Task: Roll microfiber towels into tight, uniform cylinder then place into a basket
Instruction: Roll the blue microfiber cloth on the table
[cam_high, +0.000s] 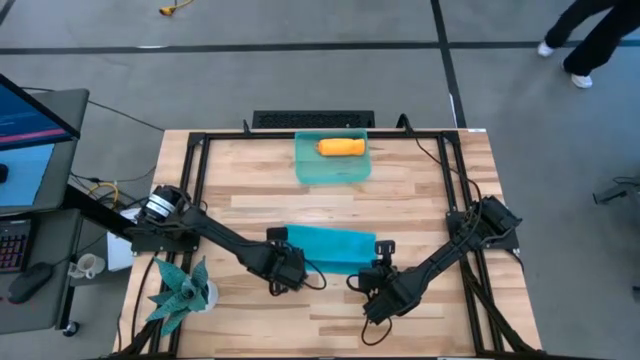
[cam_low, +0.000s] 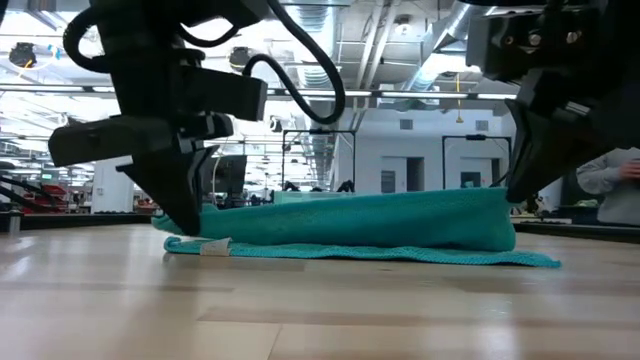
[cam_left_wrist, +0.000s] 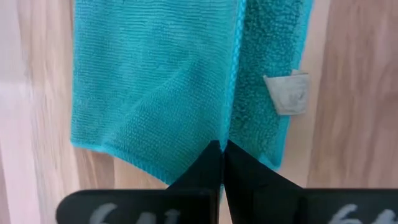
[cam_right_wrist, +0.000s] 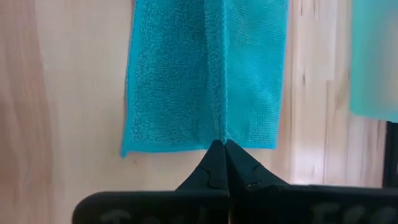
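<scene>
The table (cam_high: 420, 200) carries the whole work area, with the basket (cam_high: 308, 172) at its far edge and the teal towel (cam_high: 330, 245) nearer the front centre, well apart from the basket. Task progress is judged to be past the halfway mark: the orange towel (cam_high: 339, 148) lies inside the basket as a compact roll, so one of two towels appears finished. The teal towel is folded or partly rolled into a long band with one flat layer beneath it on the wood; it is not yet a tight cylinder and remains to be rolled and placed. The left gripper (cam_high: 283, 272) is clenched on the raised fold at one end of the teal towel, and the right gripper (cam_high: 383, 283) is clenched on the fold at the opposite end. A small grey tag (cam_left_wrist: 287, 93) shows at the towel's edge. Hidden items: the towel's inner layers, the number of turns made, and the roll's tightness in the basket cannot be determined.
</scene>
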